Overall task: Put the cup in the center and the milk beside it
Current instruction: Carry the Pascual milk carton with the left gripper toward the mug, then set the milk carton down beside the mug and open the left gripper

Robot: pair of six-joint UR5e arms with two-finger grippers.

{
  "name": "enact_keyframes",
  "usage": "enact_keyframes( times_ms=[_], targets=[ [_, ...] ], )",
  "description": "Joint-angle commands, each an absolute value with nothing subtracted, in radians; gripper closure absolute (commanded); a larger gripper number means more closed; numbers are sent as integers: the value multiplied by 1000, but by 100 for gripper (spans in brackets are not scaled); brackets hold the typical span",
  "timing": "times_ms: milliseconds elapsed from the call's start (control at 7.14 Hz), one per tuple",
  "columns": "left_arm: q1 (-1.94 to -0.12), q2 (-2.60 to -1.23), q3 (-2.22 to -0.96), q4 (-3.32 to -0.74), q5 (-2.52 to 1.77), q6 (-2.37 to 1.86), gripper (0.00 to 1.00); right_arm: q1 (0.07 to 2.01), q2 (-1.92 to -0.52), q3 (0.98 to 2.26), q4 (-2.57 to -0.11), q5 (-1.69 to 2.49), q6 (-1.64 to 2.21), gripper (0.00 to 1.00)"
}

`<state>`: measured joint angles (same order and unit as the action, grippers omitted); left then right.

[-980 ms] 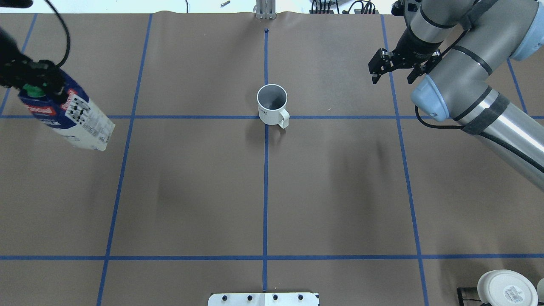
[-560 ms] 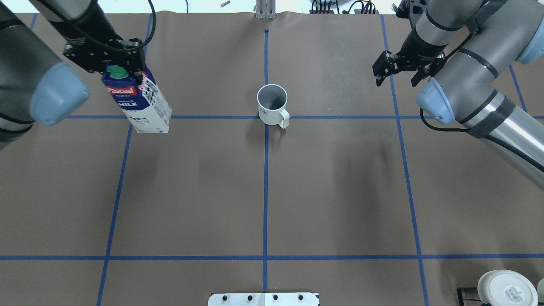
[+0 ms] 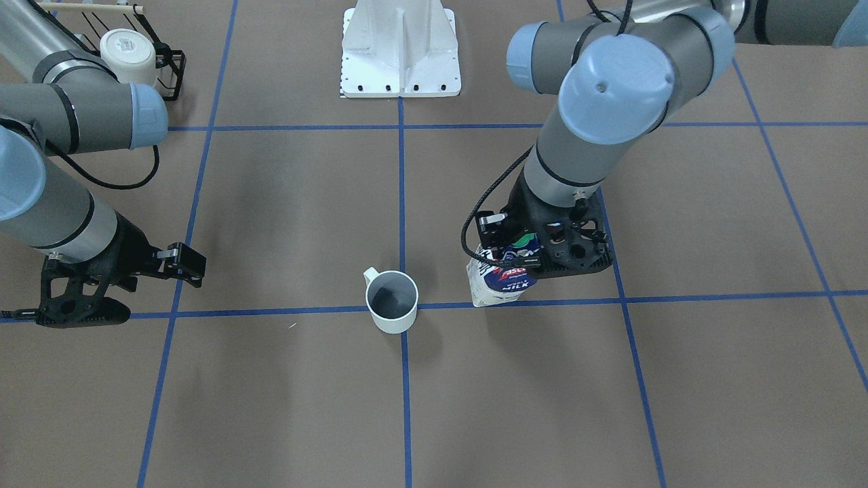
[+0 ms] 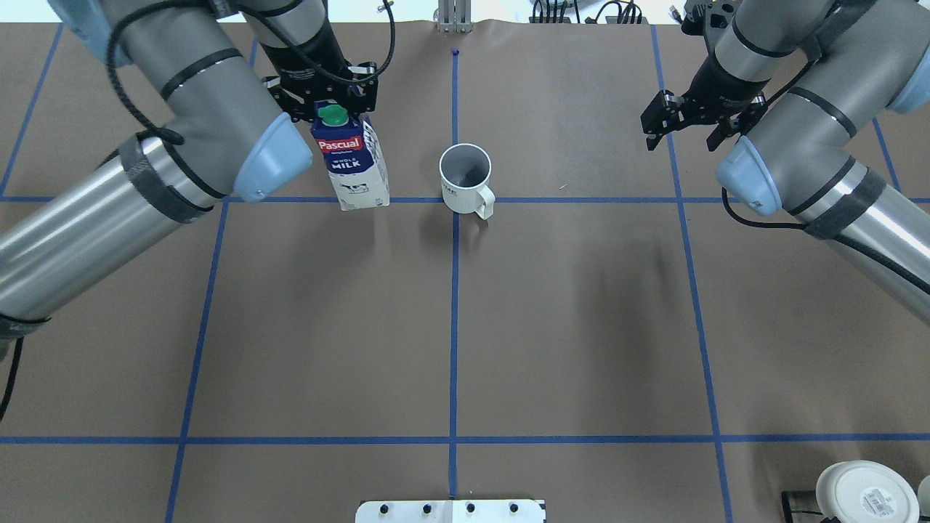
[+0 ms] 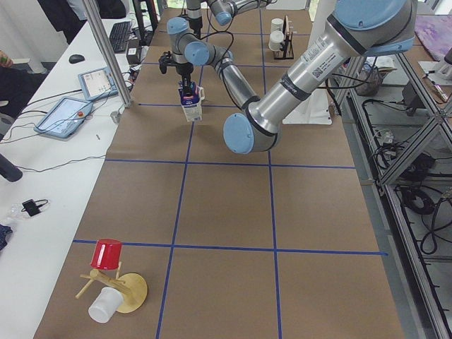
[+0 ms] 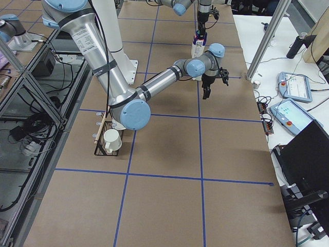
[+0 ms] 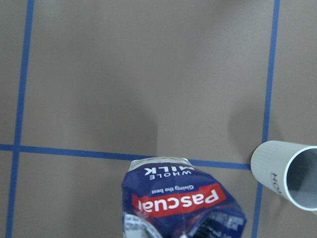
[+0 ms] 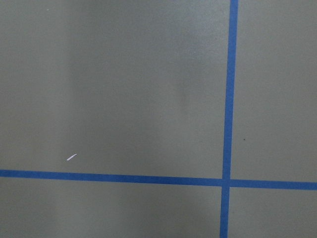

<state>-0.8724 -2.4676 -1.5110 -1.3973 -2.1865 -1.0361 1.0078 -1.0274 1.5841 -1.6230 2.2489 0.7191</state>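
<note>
The cup (image 4: 465, 178) is a white mug with a grey inside and a small handle. It stands upright on the centre tape crossing and shows in the front view (image 3: 391, 301) and the left wrist view (image 7: 292, 173). The milk (image 4: 351, 163) is a navy and white Pascual carton with a green cap. It is upright a short gap to the cup's left (image 3: 498, 281) (image 7: 183, 201). My left gripper (image 4: 327, 98) is shut on its top. The carton's base is clear of the table. My right gripper (image 4: 686, 131) is open and empty, well to the cup's right (image 3: 186, 266).
A black rack with an upturned white cup (image 4: 864, 494) stands at the near right corner (image 3: 129, 51). The white robot base plate (image 4: 450, 511) sits at the near edge. A wooden stand with a red cup (image 5: 108, 254) stands at the table's left end.
My left arm has carried the milk rightward from the table's far left edge to just left of the cup. My right gripper has drifted slightly right and away from the cup, still open.
</note>
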Motion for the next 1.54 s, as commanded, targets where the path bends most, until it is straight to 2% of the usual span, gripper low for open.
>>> enact_keyframes(
  times_ms=[0, 280, 560, 700, 840, 1120, 1400],
  targets=[
    [-815, -2542, -1407, -1451, -2139, -1093, 100, 1008, -1028, 1585, -1623, 2249, 718, 0],
    [-807, -2569, -1335, -1523, -2137, -1121, 100, 1008, -1028, 1585, -1623, 2249, 718, 0],
    [-807, -2572, -1330, -1525, -2134, -1123, 100, 1008, -1028, 1585, -1623, 2249, 718, 0],
    [-792, -2572, -1330, -1525, -2117, -1124, 77, 1008, -1026, 1585, -1623, 2249, 719, 0],
    [-785, -2572, -1330, -1525, -2100, -1126, 25, 1008, -1026, 1585, -1623, 2249, 719, 0],
    [-784, -2571, -1330, -1557, -2100, -1160, 3, 1006, -1025, 1585, -1623, 2249, 719, 0],
    [-796, -2569, -1373, -1545, -2098, -1149, 2, 1006, -1026, 1580, -1623, 2246, 718, 0]
  ],
)
